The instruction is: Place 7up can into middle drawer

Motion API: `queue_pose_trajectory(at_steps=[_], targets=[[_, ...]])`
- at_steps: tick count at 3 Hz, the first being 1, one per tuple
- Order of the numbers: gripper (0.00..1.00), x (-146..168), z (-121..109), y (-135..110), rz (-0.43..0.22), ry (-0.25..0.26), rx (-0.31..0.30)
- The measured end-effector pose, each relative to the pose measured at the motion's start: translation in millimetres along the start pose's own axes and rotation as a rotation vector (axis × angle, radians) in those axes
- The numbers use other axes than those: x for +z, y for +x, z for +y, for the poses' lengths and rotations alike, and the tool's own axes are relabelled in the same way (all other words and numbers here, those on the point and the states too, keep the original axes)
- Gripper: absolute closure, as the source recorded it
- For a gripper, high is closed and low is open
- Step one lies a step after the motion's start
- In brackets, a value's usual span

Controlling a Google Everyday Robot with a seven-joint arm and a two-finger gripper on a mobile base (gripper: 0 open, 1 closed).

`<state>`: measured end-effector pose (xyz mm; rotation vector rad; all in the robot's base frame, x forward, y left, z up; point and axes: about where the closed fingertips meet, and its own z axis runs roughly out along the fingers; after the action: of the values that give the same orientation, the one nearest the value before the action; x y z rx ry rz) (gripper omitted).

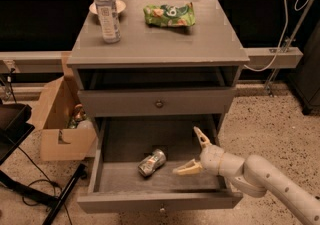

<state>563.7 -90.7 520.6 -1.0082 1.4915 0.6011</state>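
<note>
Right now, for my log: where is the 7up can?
Camera view: the 7up can lies on its side in the open middle drawer, left of centre, just left of the open hand.

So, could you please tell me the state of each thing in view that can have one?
middle drawer: pulled open.
7up can: lying on its side in the middle drawer, ungripped.
gripper: open, over the drawer, right of the can, apart from it.
upper drawer front: shut.
water bottle: upright, capped.
snack bag: lying flat.
cardboard box: flaps open.
</note>
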Motion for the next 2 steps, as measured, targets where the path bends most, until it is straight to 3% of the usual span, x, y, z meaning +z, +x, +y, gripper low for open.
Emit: queue_pose_trajectory(at_steps=[1, 2], targets=[[0.00, -39.6, 23.0, -34.7, 0.123, -0.146, 0.008], [0.00, -83.7, 36.0, -54.8, 0.294, -0.298, 0.029]])
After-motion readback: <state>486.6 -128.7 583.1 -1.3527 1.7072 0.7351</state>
